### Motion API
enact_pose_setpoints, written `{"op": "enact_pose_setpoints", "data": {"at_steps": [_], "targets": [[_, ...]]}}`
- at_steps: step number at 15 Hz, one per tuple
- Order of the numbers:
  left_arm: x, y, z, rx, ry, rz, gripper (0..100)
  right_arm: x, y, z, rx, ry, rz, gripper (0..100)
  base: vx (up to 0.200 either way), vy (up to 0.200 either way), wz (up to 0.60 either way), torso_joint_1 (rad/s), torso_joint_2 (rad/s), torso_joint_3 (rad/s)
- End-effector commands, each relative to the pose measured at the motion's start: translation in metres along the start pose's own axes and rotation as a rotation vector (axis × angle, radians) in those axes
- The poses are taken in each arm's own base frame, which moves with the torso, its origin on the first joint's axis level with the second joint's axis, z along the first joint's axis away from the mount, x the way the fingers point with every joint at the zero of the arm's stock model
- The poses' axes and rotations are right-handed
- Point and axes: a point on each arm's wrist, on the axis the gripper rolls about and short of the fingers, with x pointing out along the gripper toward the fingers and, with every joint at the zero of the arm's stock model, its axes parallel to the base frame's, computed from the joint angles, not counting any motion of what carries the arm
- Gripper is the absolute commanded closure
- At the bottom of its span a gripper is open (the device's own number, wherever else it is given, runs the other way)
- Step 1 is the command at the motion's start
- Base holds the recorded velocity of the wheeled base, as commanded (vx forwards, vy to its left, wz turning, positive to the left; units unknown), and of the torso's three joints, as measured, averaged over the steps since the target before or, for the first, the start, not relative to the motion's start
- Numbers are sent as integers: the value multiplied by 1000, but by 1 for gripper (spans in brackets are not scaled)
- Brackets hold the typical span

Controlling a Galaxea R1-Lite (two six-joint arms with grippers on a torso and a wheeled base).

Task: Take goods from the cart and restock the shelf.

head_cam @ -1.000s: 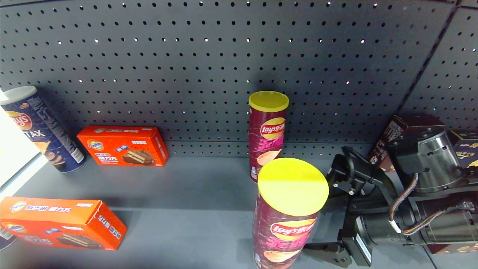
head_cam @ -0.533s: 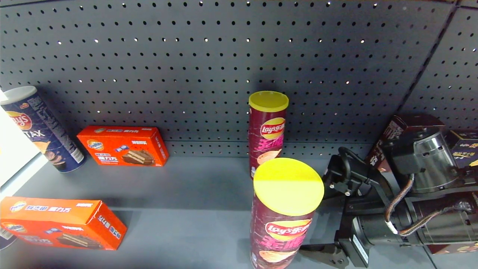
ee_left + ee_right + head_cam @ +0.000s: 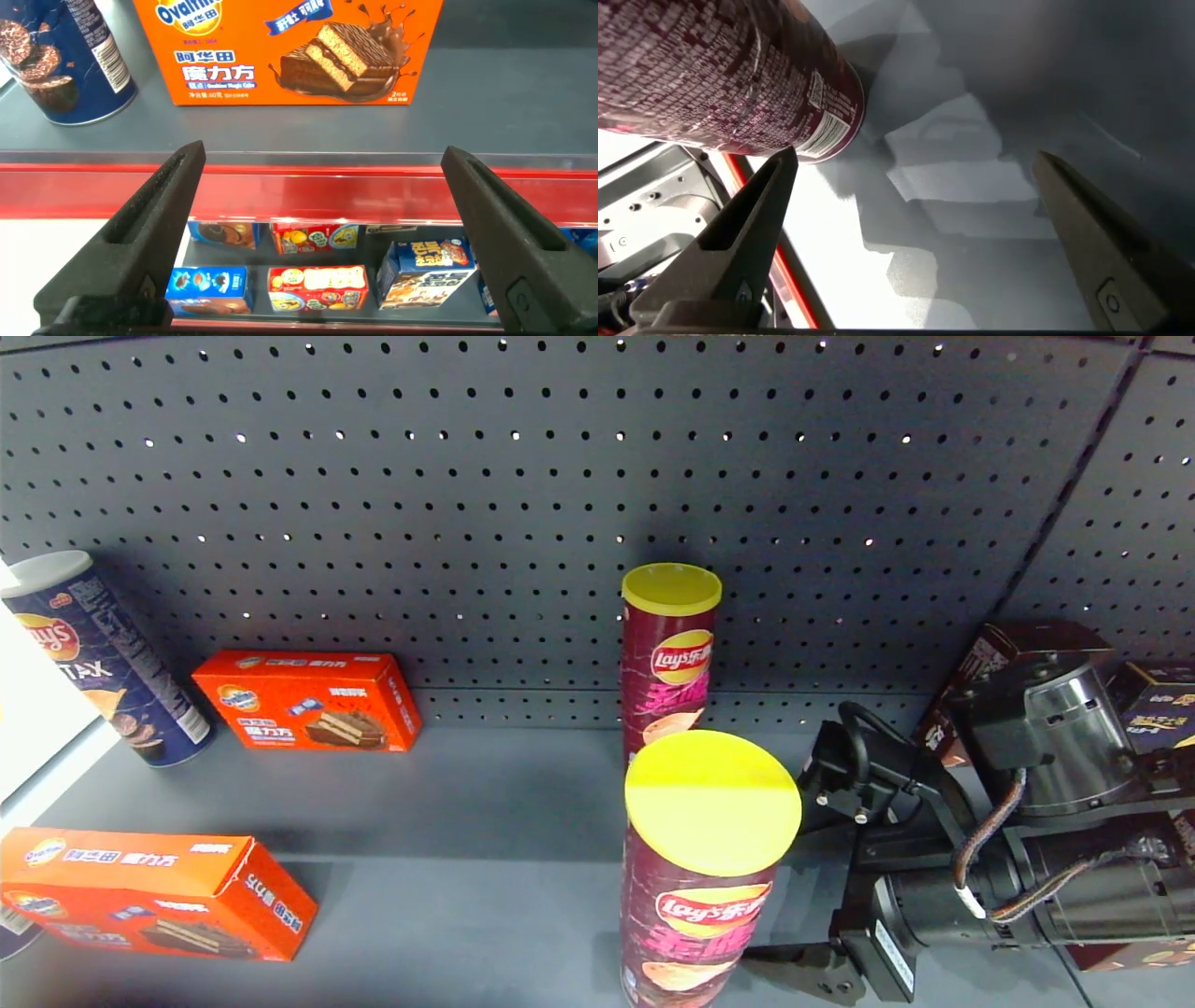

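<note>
- Head view is showing the front chip can standing tall in the lower centre of the frame, over the grey shelf. It is sitting just in front of a 2nd matching can that is backing onto the pegboard. The frame edge is cutting off its base, so I cannot tell whether it is resting down.
- The right gripper is spreading its jaws wide and holding nothing. The can's lower end is lying at the upper left of the right wrist view, past 1 fingertip rather than between the jaws. I cannot tell whether they are touching.
- The left gripper is also gaping and empty, facing the red rail. An orange box and a blue canister are sitting in the upper part of that frame.
- Handling, as a judgement: the can is looking like a light, stiff paperboard tube with a glossy printed wrap, so probably slippery. Being tall and narrow, it is likely tipping easily.
- The yellow lid is looking like thin flexible plastic. Gripping across the mid-body is seeming safest, never by the lid.
</note>
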Motion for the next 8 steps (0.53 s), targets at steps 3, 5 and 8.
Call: {"op": "enact_pose_setpoints", "data": {"at_steps": [3, 5, 8], "targets": [[0, 0, 0, 0, 1, 0, 0, 3, 3, 0, -7, 9, 13, 0, 0, 0, 0, 0, 0, 0], [0, 0, 0, 0, 1, 0, 0, -1, 2, -1, -5, -1, 4, 0, 0, 0, 0, 0, 0, 0], [0, 0, 0, 0, 1, 0, 0, -32, 0, 1, 2, -84, -44, 0, 0, 0, 0, 0, 0, 0]]}}
